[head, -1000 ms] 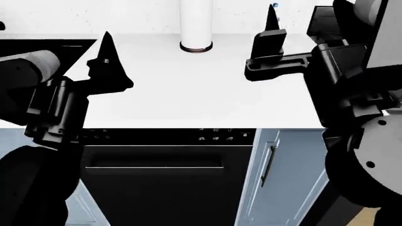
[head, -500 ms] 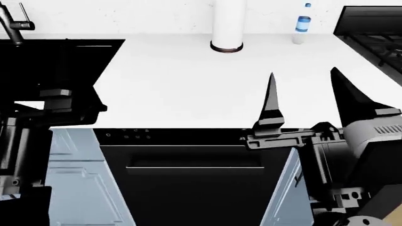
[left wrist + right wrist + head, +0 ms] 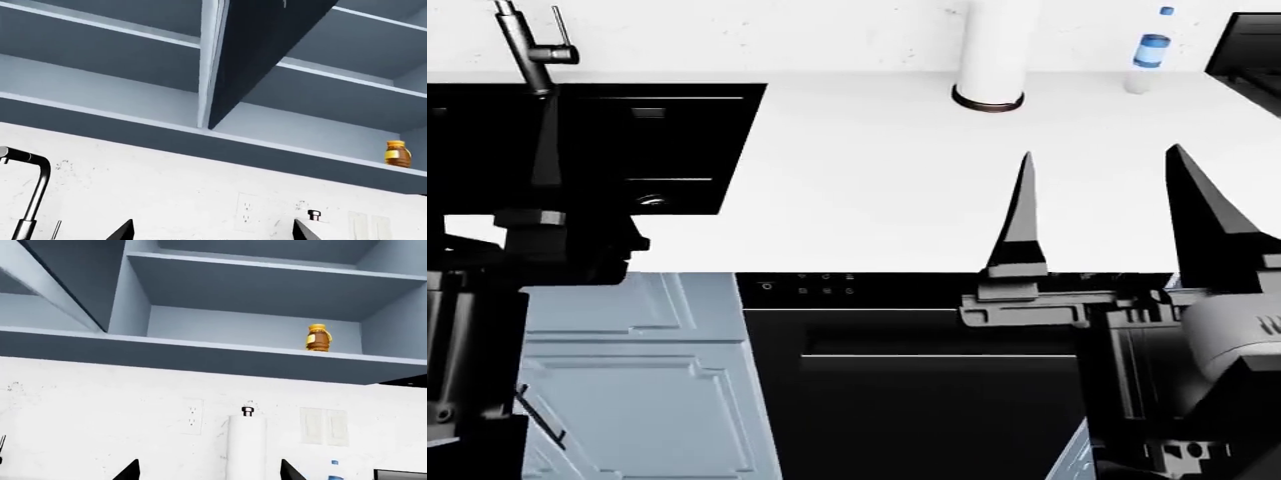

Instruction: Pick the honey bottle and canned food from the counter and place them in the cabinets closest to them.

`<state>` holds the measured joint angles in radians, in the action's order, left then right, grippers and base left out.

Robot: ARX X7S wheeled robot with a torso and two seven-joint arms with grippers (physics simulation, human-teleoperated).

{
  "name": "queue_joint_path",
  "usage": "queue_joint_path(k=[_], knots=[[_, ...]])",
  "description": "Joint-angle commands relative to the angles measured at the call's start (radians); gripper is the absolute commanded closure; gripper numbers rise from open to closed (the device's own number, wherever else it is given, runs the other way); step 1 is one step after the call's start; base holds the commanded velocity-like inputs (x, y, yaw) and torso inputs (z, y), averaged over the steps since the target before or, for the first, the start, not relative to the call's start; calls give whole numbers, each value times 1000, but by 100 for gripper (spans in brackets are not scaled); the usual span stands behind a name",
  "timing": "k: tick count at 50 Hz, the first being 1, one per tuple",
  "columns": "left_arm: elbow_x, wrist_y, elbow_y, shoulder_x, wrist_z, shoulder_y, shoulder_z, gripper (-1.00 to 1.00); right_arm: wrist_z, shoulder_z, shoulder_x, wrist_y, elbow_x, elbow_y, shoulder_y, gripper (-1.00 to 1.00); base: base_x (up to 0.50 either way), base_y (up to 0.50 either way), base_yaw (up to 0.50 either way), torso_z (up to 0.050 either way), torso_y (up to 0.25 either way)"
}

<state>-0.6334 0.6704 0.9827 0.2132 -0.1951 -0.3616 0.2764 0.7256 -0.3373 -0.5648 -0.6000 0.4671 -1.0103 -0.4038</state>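
Note:
The honey bottle [image 3: 319, 337] is a small amber bottle with a yellow cap. It stands upright on the lower shelf of an open wall cabinet, seen in the left wrist view as the honey bottle [image 3: 397, 153]. My right gripper [image 3: 1108, 205] is open and empty over the counter's front edge, its fingertips [image 3: 130, 471] pointing at the back wall. My left gripper [image 3: 213, 232] is open and empty too, facing the wall beside the faucet [image 3: 30, 200]. In the head view both arms show, the left low at the left and the right at the lower right. The canned food is out of view.
A black sink [image 3: 601, 140] with a faucet [image 3: 527, 40] is set in the white counter [image 3: 868, 180]. A paper towel roll [image 3: 994, 50] and a clear blue-labelled bottle [image 3: 1148, 60] stand at the back. A dishwasher [image 3: 908, 380] sits below. A dark open cabinet door [image 3: 260, 55] hangs overhead.
The head view has swung left, so the towel roll and bottle slid right and the sink came into sight. The right gripper dropped back to the counter's front edge. The left arm sank lower.

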Motion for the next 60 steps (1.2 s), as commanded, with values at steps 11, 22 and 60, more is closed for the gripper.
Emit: queue_joint_path(k=[11, 22, 60], knots=[[-75, -20, 15, 43, -9, 23, 13, -100, 21, 1, -16, 34, 38, -12, 1, -100, 0, 500, 0, 0, 0], [-85, -30, 13, 59, -33, 22, 10, -100, 36, -13, -26, 36, 44, -15, -8, -100, 0, 500, 0, 0, 0], [-119, -82, 16, 111, -76, 40, -15, -100, 133, -87, -86, 63, 80, -22, -53, -100, 0, 500, 0, 0, 0]])
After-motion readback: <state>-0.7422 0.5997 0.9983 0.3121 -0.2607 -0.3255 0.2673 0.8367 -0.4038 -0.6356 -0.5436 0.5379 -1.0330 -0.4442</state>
